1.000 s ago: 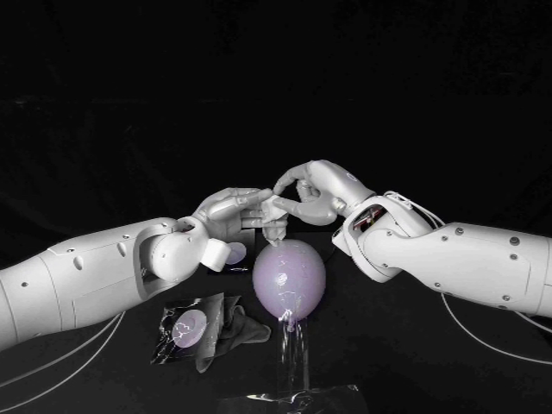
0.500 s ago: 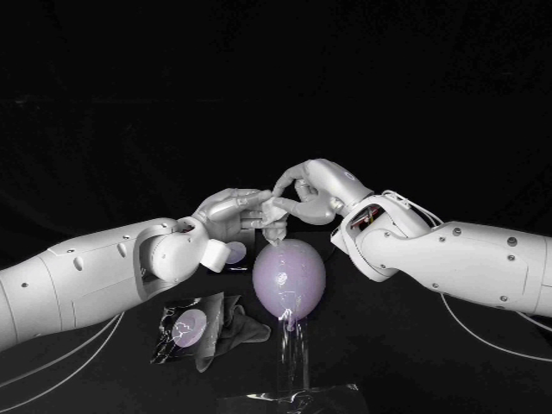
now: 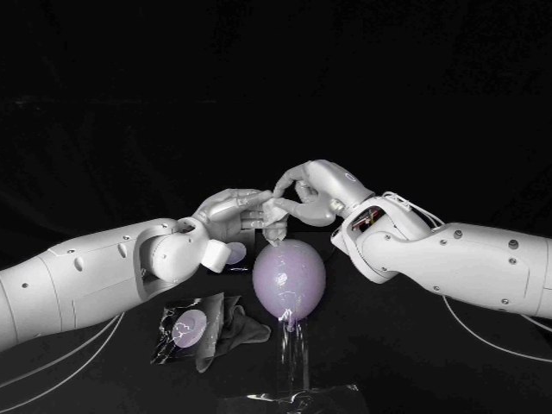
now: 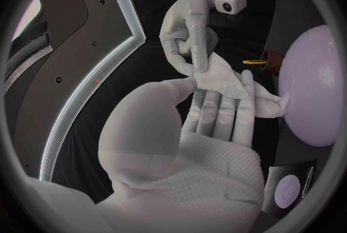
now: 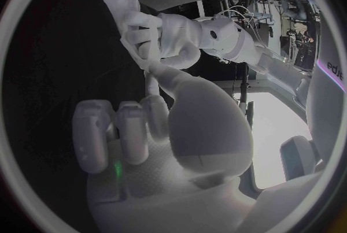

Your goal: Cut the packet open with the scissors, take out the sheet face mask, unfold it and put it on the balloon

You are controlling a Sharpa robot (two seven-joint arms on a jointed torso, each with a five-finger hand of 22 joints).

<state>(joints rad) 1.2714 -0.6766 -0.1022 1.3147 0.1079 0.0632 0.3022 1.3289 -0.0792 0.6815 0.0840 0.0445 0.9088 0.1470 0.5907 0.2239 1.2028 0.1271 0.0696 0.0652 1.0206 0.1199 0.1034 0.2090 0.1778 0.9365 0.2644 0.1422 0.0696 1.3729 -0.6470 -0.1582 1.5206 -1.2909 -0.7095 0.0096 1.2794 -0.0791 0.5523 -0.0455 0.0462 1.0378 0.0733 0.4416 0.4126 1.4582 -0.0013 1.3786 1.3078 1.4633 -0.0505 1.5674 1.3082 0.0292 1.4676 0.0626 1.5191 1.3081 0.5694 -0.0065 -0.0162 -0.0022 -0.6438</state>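
Two hands: left hand [image 3: 233,210] and right hand [image 3: 311,191] both pinch one folded sheet mask [image 4: 225,81]
One balloon [image 3: 287,276]: just below the sheet mask
Packets: on table [image 3: 450,366] beside balloon, outline hard to make out

Robotics lab: black table [image 3: 475,379], black backdrop [image 3: 276,69], white cabled robot arms [image 3: 78,280].

The white left arm [image 3: 65,280] and right arm [image 3: 487,259] show dark screws, thin pale cables [image 3: 473,330], perhaps a reddish wrist window [image 3: 366,217].
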